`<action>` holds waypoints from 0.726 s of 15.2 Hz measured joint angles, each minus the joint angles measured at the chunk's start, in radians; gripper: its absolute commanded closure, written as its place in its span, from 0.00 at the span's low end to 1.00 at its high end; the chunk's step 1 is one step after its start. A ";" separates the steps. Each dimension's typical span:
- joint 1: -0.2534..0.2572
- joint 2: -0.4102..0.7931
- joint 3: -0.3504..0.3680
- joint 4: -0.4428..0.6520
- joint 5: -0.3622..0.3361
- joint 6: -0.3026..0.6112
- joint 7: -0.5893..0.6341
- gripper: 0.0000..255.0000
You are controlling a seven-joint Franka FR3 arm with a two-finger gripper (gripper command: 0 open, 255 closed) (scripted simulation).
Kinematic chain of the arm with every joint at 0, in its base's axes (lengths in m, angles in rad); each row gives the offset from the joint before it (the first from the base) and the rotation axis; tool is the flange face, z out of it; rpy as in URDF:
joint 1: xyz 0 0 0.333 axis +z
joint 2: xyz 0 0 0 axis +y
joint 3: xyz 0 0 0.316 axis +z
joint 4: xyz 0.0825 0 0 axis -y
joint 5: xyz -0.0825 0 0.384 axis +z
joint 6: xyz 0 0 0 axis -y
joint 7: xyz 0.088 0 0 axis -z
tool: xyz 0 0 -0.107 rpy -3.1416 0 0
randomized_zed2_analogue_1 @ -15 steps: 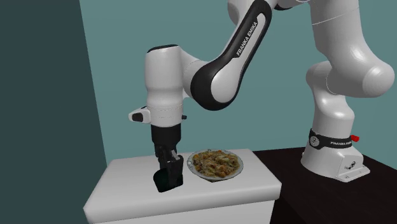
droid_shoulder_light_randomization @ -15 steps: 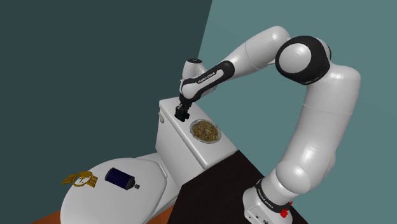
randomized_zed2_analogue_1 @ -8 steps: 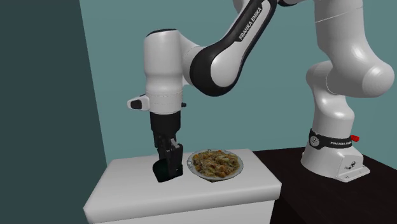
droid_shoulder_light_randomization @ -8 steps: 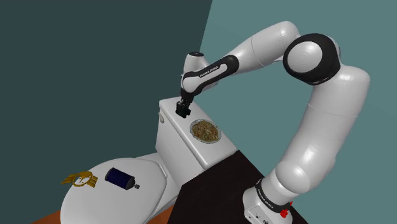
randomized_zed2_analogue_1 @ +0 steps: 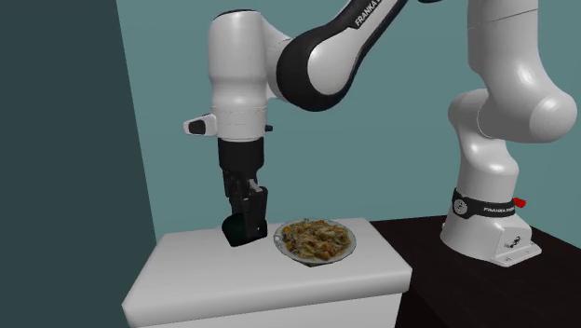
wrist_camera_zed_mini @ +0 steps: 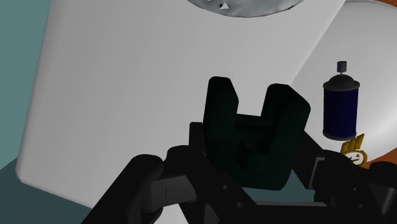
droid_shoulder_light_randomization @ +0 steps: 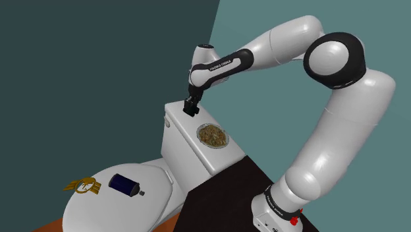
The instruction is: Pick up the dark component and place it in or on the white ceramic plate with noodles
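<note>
Noodle plate (randomized_zed2_analogue_1: 346,252) just beside tool (randomized_zed2_analogue_1: 245,222); tank lid (randomized_zed2_analogue_1: 205,280) bare toward second ext. view's left

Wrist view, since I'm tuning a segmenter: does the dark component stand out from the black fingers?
Wrist view: dark component shows two prongs crisp against the pale tank top; its base merges with the black fingers. Second exterior view: evenly lit, no glare, outline clear.

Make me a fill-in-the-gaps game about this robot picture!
The gripper clasps the dark component beside a plate of ____. The plate rests on the white toilet ____. The spray can lying on the toilet lid is dark ____.
Missing words: noodles, tank, blue.
</note>
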 measured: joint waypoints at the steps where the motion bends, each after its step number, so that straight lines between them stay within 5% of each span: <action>1: -0.001 -0.009 0.001 0.004 0.003 -0.013 -0.003 1.00; 6: -0.003 -0.049 0.006 0.028 0.018 -0.076 -0.013 1.00; 11: -0.028 -0.191 -0.001 -0.139 0.053 -0.046 -0.063 1.00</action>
